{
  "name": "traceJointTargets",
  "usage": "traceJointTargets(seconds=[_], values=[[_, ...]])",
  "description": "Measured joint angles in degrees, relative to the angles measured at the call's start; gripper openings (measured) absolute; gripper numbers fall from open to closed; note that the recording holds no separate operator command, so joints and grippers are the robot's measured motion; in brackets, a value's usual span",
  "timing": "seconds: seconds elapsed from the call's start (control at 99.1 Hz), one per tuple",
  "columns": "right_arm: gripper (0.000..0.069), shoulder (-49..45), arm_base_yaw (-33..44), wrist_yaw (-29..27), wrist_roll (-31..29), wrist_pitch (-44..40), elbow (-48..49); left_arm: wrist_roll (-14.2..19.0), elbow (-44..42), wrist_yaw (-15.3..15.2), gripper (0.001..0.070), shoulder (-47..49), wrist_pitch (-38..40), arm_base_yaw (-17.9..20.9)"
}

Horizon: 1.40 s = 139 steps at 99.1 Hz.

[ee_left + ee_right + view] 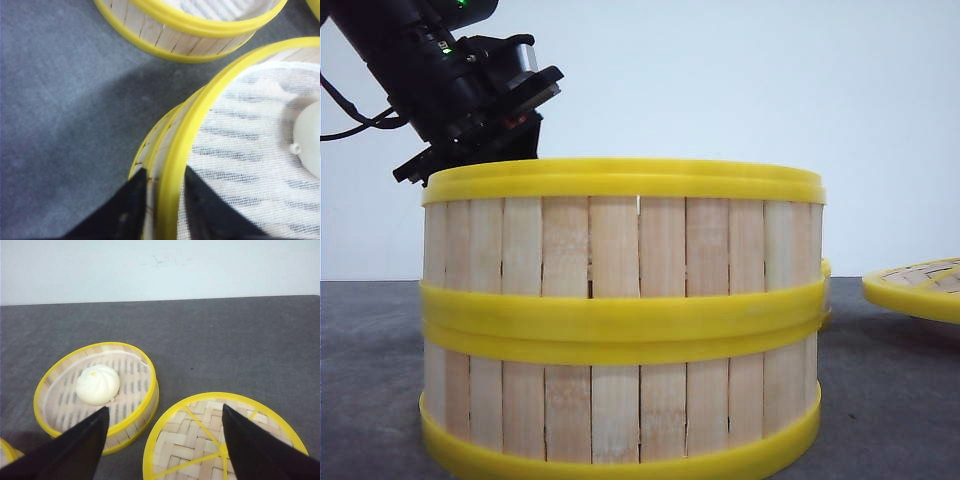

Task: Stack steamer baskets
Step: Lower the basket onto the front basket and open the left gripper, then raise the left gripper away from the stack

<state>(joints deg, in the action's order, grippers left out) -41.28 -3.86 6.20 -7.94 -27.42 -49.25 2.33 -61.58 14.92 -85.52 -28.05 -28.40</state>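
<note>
Two steamer baskets stand stacked close to the front camera, the upper basket [620,245] on the lower basket [620,400]. My left gripper [165,175] straddles the upper basket's yellow rim [175,150], one finger outside the slat wall and one inside on the white cloth, pressed to it. From the front, only the left arm [470,90] shows behind the stack. A third steamer basket [140,405] with a white bun [97,384] sits apart on the table. My right gripper [165,440] hangs open and empty above the table.
A flat woven lid [220,440] with a yellow rim lies beside the third basket, under my right gripper. Another white bun [310,135] rests on the cloth inside the upper basket. The table [225,340] is dark grey, with a white wall behind.
</note>
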Motion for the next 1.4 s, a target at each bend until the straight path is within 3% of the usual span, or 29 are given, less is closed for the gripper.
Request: traceJointTargets(seconds=[0.404,0.737,1.08,1.312,1.402], values=[[0.0446,0.0,0.0,1.77,-0.17,0.0,0.0,0.92,0.39,0.33,0.0195,1.05,1.99,2.12],[0.0446,-6.58,-0.02,7.54,-2.99,1.46,-0.26,1.36,-0.11,-0.26,0.0195,19.71,8.63,5.2],[0.0446,-8.46,-1.31,7.74,-3.91,3.45,-0.42,1.31,1.92,0.0,0.0195,17.97,1.18,4.92],[0.0446,-10.95,-1.31,8.76,-4.52,5.4,-1.27,1.31,6.21,-0.26,0.0195,28.37,4.61,4.92],[0.0446,-14.03,-1.31,9.33,-4.55,5.27,-2.58,1.31,9.81,-1.73,0.0194,33.44,5.68,4.92]])
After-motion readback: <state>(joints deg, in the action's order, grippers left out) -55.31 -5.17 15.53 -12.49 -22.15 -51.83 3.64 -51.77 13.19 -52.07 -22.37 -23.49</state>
